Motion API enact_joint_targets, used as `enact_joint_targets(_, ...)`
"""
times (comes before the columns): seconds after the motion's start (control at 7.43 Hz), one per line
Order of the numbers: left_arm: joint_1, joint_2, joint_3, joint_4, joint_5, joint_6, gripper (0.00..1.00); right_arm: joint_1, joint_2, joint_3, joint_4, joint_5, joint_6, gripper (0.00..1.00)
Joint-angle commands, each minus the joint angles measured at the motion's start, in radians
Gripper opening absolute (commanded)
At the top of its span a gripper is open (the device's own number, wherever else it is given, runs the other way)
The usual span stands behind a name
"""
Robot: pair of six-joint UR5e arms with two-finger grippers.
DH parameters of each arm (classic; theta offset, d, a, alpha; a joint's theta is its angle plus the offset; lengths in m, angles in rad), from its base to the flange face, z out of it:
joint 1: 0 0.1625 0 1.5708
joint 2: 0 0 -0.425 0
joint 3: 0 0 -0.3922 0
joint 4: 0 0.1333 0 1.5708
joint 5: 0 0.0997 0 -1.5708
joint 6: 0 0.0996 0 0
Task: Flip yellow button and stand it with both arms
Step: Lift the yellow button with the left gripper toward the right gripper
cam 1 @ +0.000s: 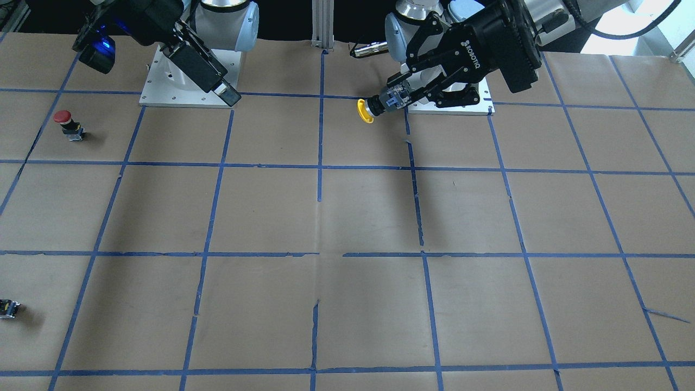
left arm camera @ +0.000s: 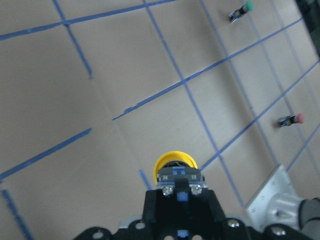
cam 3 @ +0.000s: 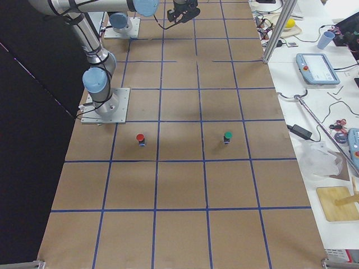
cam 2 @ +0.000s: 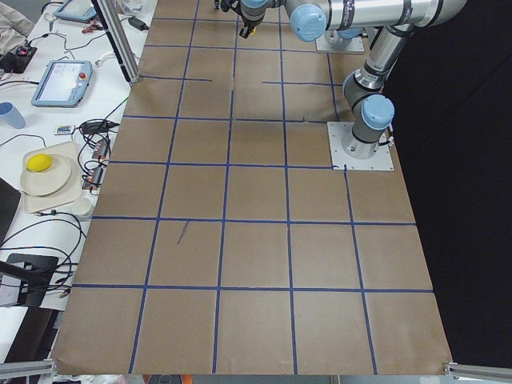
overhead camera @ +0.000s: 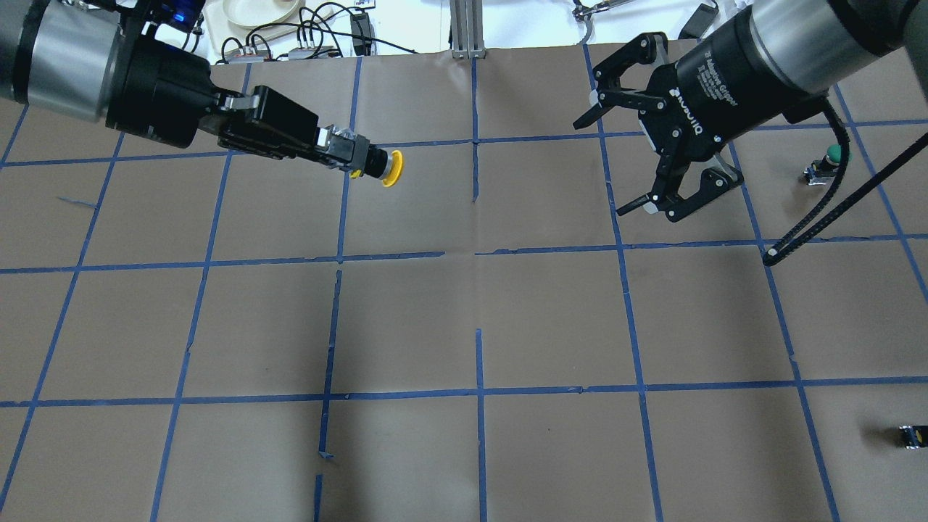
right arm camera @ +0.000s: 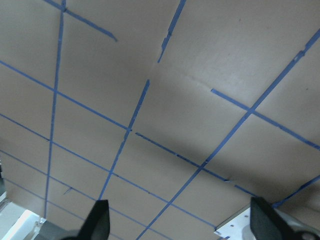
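Observation:
My left gripper (overhead camera: pixel 346 155) is shut on the grey-blue contact block of the yellow button (overhead camera: pixel 390 168) and holds it above the table, lying sideways. Its yellow cap points toward my right gripper (overhead camera: pixel 603 167), which is open and empty about two grid squares away. In the front view the yellow button (cam 1: pixel 367 111) hangs from the left gripper (cam 1: pixel 395 99) near the left arm's base plate. The right gripper (cam 1: pixel 227 95) shows edge-on there. The left wrist view looks along the button (left arm camera: pixel 175 161). The right wrist view shows both open fingertips (right arm camera: pixel 99 220) over bare paper.
A red-capped button (cam 1: pixel 68 124) and a green-capped button (overhead camera: pixel 834 155) stand on the robot's right side of the brown paper table (overhead camera: pixel 464 326) with its blue tape grid. In the top view the red-capped button is cut off by the right edge. The arm base plates (cam 1: pixel 187 81) are at the back.

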Motion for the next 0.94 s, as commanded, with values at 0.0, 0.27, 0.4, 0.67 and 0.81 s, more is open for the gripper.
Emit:
enact_joint_targets(0.0, -0.032, 0.017, -0.004, -0.010, -0.189, -0.151, 0.14, -0.018, 0.005, 0.005, -0.038, 0.181, 0.062, 1.00)
enact_joint_targets(0.27, -0.044, 0.034, -0.006, -0.007, -0.286, -0.242, 0.14, -0.018, 0.013, 0.013, -0.041, 0.310, 0.095, 1.00)
enact_joint_targets(0.4, -0.044, 0.025, -0.007, -0.007, -0.320, -0.245, 0.14, -0.018, 0.030, 0.013, -0.062, 0.362, 0.119, 0.99)
enact_joint_targets(0.67, -0.047, 0.017, -0.009, -0.007, -0.371, -0.254, 0.14, 0.012, 0.035, 0.013, -0.134, 0.434, 0.249, 0.99)
enact_joint_targets(0.81, -0.047, 0.017, -0.009, -0.007, -0.371, -0.254, 0.14, 0.037, 0.035, 0.013, -0.182, 0.434, 0.289, 0.99)
